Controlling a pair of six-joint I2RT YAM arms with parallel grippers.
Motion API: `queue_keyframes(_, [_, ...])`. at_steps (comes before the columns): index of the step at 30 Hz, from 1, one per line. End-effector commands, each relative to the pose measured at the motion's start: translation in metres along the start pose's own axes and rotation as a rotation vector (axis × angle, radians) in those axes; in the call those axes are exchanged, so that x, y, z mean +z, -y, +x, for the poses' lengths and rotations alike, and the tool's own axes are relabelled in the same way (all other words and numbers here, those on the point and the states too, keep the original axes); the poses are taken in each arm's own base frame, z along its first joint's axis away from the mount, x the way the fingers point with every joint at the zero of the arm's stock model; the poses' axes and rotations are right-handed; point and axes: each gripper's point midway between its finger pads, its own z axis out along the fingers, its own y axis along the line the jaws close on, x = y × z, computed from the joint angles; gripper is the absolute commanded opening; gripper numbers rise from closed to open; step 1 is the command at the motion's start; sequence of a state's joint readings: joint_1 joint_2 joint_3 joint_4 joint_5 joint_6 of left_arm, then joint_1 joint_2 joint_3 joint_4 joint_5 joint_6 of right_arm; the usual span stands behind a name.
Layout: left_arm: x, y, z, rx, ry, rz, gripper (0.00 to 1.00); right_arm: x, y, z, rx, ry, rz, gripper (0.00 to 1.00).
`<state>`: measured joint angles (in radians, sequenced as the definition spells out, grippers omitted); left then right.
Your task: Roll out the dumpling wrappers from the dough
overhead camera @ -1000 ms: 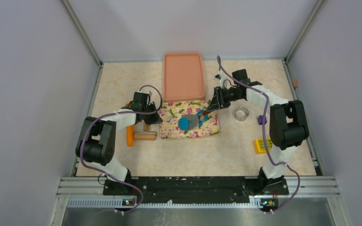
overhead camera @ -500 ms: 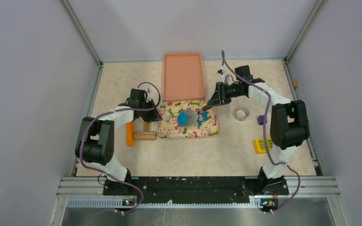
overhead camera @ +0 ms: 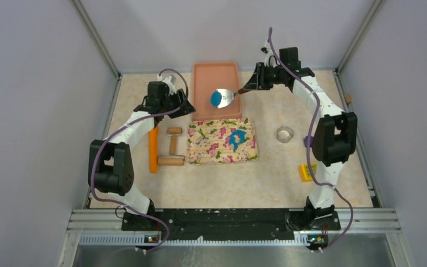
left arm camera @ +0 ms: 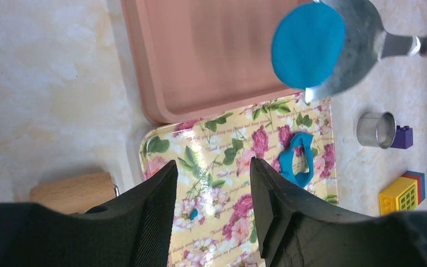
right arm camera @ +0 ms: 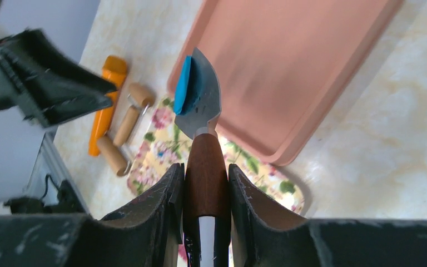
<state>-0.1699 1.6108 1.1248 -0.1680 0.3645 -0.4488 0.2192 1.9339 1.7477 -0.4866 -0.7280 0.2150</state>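
A round blue dumpling wrapper point(overhead camera: 217, 98) point(left arm camera: 308, 44) point(right arm camera: 184, 83) lies on the metal blade of a spatula point(overhead camera: 228, 94) point(left arm camera: 361, 39), held in the air over the pink tray point(overhead camera: 217, 75). My right gripper point(overhead camera: 250, 85) point(right arm camera: 205, 169) is shut on the spatula's brown wooden handle. The leftover dough point(overhead camera: 237, 138) point(left arm camera: 299, 161), a ragged blue scrap with a hole, rests on the floral mat point(overhead camera: 211, 150) point(left arm camera: 233, 167). My left gripper point(overhead camera: 182, 107) point(left arm camera: 212, 167) is open with nothing between its fingers, near the tray's left front corner.
A wooden rolling pin point(overhead camera: 171, 147) point(right arm camera: 122, 133) and an orange tool point(overhead camera: 153, 150) lie left of the mat. A metal ring cutter point(overhead camera: 284, 133) point(left arm camera: 376, 129), a purple block point(overhead camera: 308, 142) and a yellow toy brick point(overhead camera: 308, 172) sit to the right. Walls enclose the table.
The right arm lifted the spatula with the blue disc off the mat and carried it back over the tray. The left gripper opened and moved back toward the tray.
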Motion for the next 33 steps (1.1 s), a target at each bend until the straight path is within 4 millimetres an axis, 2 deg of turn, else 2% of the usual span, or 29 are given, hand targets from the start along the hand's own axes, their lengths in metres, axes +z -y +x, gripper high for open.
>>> queue_keyframes(1, [-0.007,0.001,-0.022,0.056,0.034,-0.013,0.54,0.014,0.024,-0.045,0.021,0.103,0.094,0.00])
queue_keyframes(4, [-0.018,-0.006,-0.021,0.066,0.029,-0.039,0.55,0.027,0.032,-0.056,0.034,0.122,0.092,0.00])
queue_keyframes(7, [-0.030,-0.013,-0.015,0.062,0.025,-0.055,0.55,0.041,0.032,-0.062,0.038,0.129,0.067,0.00])
queue_keyframes(14, [-0.044,-0.024,0.007,0.085,0.000,-0.074,0.56,0.066,0.012,-0.058,0.049,0.112,-0.023,0.00])
queue_keyframes(21, [-0.044,-0.025,0.011,0.076,-0.002,-0.067,0.56,0.052,-0.005,-0.068,0.024,0.143,-0.037,0.00])
queue_keyframes(28, [-0.033,-0.023,0.009,0.076,0.005,-0.028,0.56,0.040,0.007,-0.071,-0.022,0.165,0.066,0.00])
queue_keyframes(33, [-0.026,-0.022,-0.001,0.121,0.018,-0.010,0.56,0.033,0.010,-0.071,-0.045,0.165,0.111,0.00])
